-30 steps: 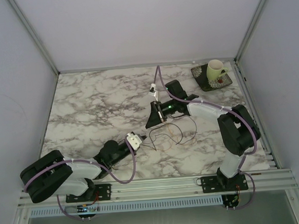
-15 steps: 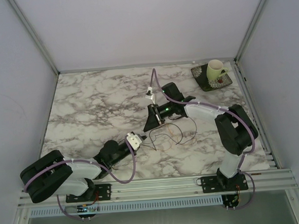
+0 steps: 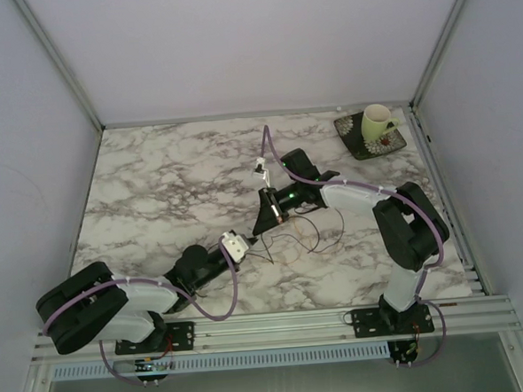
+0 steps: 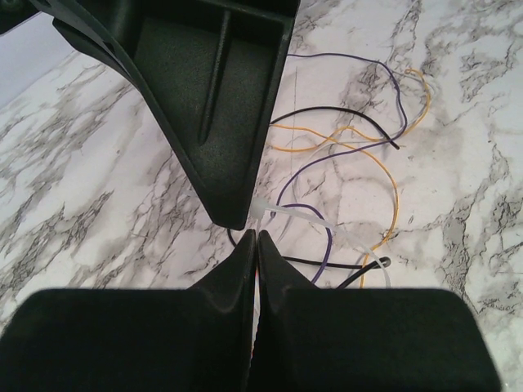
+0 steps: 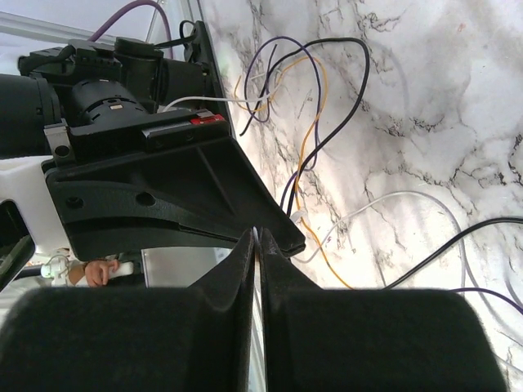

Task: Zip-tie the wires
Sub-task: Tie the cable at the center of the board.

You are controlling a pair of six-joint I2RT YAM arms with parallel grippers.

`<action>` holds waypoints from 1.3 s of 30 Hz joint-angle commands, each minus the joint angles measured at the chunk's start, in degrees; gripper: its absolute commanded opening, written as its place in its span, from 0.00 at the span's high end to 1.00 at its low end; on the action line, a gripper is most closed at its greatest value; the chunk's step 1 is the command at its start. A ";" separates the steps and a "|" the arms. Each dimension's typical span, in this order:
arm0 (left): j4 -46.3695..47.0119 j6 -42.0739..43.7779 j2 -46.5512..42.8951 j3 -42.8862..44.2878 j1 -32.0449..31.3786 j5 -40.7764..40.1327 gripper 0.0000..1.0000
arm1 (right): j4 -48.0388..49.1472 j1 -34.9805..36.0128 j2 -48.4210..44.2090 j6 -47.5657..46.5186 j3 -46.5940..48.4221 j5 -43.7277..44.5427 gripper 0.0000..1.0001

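Observation:
Thin purple, orange, black and white wires point(image 3: 299, 234) lie in loose loops on the marble table; they also show in the left wrist view point(image 4: 343, 147) and the right wrist view point(image 5: 310, 90). A white zip tie point(image 4: 298, 216) runs round some of them, and its head point(image 5: 296, 219) sits by the fingertips. My left gripper point(image 3: 251, 241) point(image 4: 256, 237) is shut on the zip tie's end. My right gripper point(image 3: 263, 224) point(image 5: 256, 237) is shut on a thin white strip of the tie. The two grippers meet tip to tip just left of the wires.
A pale green cup point(image 3: 377, 120) stands on a dark patterned saucer point(image 3: 351, 142) at the back right corner. Metal frame posts and pale walls ring the table point(image 3: 154, 185). Purple robot cables loop over both arms.
My right gripper has moved left and toward the near edge, closing up to the left gripper's tips. The left arm has stayed still.

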 commanded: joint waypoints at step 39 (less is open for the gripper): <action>1.23 -5.84 1.61 2.97 -0.40 -6.44 1.00 | 0.09 -2.12 -11.10 0.14 -5.43 9.60 0.59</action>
